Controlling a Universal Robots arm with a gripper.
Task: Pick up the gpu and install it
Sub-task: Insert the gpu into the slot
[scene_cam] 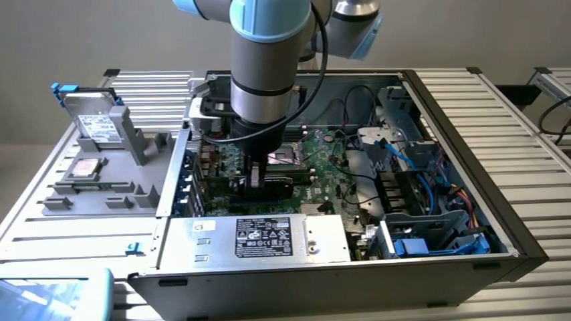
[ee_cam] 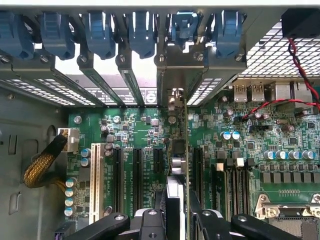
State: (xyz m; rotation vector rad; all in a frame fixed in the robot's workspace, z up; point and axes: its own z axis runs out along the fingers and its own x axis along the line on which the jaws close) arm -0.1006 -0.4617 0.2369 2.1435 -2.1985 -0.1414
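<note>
the gripper [ee_cam: 176,212] clasps the gpu [ee_cam: 179,150] edge-on (upright) between its fingers, over the motherboard [ee_cam: 130,125].

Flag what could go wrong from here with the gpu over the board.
1. The gpu stands on edge in the end effector above the expansion slots; if misaligned, it may press beside a slot.
2. Its metal bracket sits near the blue retention clips and could catch.
3. The red cable lies close by and might snag.
</note>
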